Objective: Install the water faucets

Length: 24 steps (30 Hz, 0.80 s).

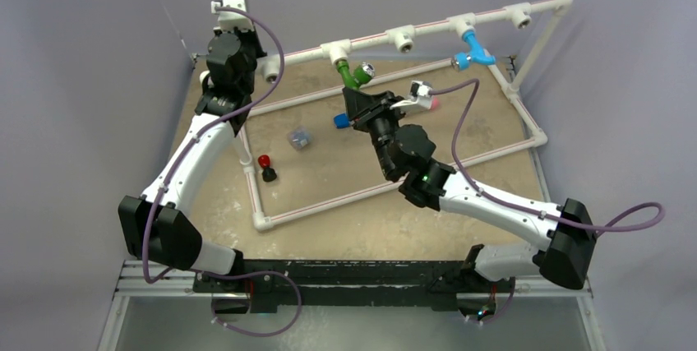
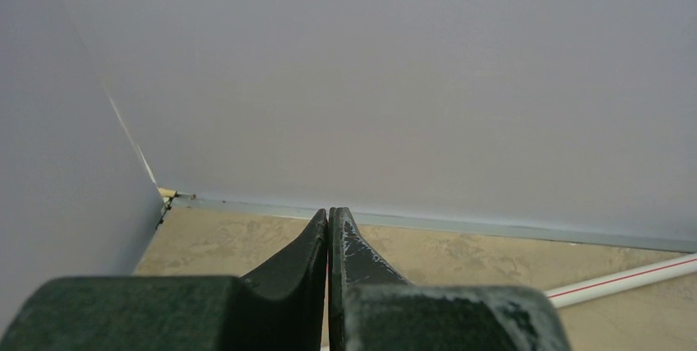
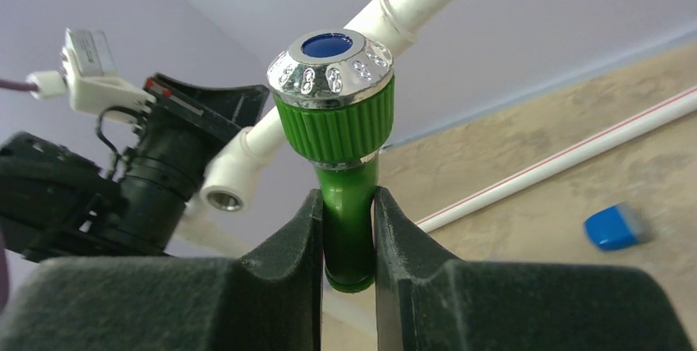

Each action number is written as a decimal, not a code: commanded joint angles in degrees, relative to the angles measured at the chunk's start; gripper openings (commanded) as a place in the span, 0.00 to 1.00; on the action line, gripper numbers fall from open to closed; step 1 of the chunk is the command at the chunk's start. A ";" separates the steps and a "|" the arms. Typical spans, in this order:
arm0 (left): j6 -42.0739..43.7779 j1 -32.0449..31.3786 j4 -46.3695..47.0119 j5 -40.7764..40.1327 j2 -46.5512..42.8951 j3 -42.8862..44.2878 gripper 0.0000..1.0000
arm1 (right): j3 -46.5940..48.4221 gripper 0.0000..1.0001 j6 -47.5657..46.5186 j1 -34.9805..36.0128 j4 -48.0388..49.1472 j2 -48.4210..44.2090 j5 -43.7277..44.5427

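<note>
right tool [image 3: 347, 203] clamped on green faucet [image 3: 333, 121] stem, left tool [image 2: 330, 218] closed, holding nothing

The left arm [image 1: 193, 150] reaches toward the far-left corner, the left gripper [image 2: 329, 213] pressed closed — fingertips touching. The right arm [image 1: 485, 203] stretches inward, the right gripper [image 3: 348, 203] clamped on the green faucet [image 3: 333, 125].
</note>
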 commanded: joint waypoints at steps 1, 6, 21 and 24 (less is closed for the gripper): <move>-0.76 -0.99 -14.66 4.65 2.90 -3.71 0.00 | 2.77 0.00 20.73 -4.19 -5.06 0.01 3.19; -0.93 -0.99 -14.89 5.01 2.91 -3.62 0.00 | 4.93 0.00 34.84 -4.61 -11.71 -0.12 2.44; -1.68 -0.99 -15.30 6.23 2.73 -3.53 0.00 | 1.82 0.00 60.24 -7.12 -14.78 -2.74 -4.43; -1.79 -0.99 -15.43 6.30 2.74 -3.53 0.00 | 1.48 0.00 61.24 -7.22 -15.03 -2.41 -4.25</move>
